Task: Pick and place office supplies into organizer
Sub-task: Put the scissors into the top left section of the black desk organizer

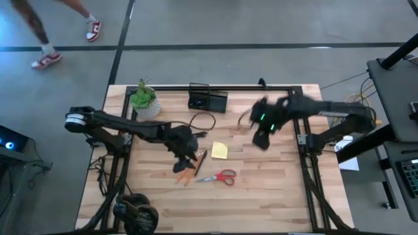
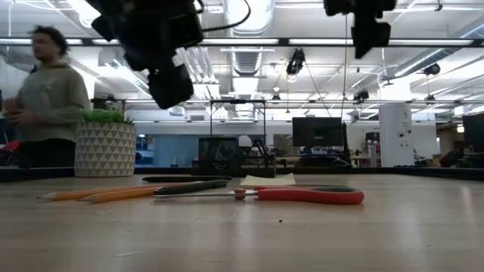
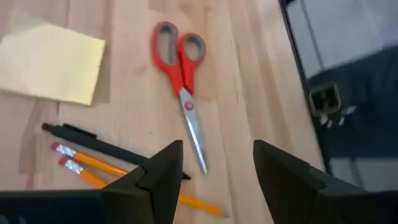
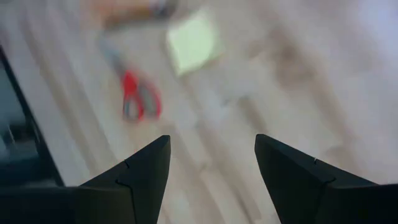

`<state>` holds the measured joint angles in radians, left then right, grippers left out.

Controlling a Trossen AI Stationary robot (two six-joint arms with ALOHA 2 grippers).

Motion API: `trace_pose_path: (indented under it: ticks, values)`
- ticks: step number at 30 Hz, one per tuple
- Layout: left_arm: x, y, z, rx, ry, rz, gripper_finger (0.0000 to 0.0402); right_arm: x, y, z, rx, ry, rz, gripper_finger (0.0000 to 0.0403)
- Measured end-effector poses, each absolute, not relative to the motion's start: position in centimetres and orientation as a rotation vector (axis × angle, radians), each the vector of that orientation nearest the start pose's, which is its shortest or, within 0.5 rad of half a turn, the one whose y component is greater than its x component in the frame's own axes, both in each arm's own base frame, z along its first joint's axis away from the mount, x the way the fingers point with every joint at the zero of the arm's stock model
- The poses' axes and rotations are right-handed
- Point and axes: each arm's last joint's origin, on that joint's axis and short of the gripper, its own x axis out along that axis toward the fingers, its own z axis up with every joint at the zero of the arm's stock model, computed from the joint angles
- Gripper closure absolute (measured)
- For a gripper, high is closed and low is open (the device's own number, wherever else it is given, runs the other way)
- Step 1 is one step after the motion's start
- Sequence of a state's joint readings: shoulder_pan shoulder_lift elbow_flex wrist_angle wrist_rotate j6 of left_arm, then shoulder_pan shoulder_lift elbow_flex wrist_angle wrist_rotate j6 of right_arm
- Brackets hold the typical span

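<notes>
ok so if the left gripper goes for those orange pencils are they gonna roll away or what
Probably somewhat. The orange pencils are thin and lie flat on the bare wooden table, so a nudge could roll them. They look stiff and light, unlikely to bend. The black pen lies close beside them, so the open left gripper may catch it too.

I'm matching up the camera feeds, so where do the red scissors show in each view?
High: scissors at centre, below the sticky pad.
Low: lying flat, centre-right.
Left wrist: upper middle.
Right wrist: blurred, left of centre.
Shared landmark: the sticky pad.
</notes>
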<state>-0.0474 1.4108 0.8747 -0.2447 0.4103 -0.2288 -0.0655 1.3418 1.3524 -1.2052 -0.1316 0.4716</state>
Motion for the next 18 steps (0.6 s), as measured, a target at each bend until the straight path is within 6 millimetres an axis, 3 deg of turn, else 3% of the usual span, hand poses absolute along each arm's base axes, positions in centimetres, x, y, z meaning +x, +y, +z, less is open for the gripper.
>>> trace_pose_path:
  ticks: [9, 18]
  values:
    - [25.9, -7.7, 20.0, -0.189, 0.928, -0.381, 0.0222, 29.0, 3.9, 26.6, 0.391, 1.318, -0.073, 0.0172]
    - [24.9, -11.1, 20.2, -0.277, 0.904, -0.205, 0.0222, 33.4, 8.7, 21.4, 0.210, 1.327, 0.102, 0.0172]
